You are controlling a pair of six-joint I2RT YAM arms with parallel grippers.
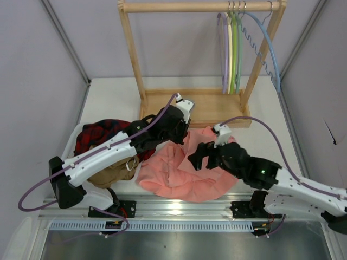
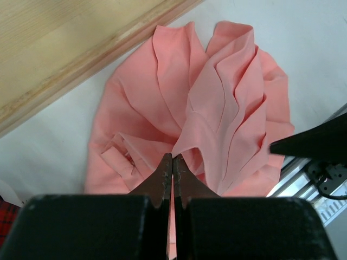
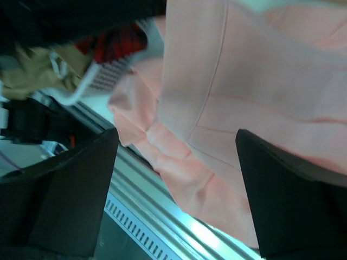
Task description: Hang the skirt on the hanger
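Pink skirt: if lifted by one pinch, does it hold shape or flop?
Likely floppy: the skirt lies in soft, loose folds, so it should drape from the left end effector pinching it rather than hold shape. Probably light, as the fabric looks thin. Pushing would likely bunch it, not slide it whole.

Far side of the white table (image 1: 108, 97) there's a wooden rack (image 1: 133, 49) on a flat base, with cream (image 1: 230, 54), green (image 1: 237, 54) and light blue (image 1: 271, 51) hangers bunched at the right end of its rail. Over on the near left, a red-and-black plaid garment (image 1: 97, 132) sits in a white basket (image 3: 92, 81), with a tan-brown garment (image 1: 111, 173) heaped just on its near side.
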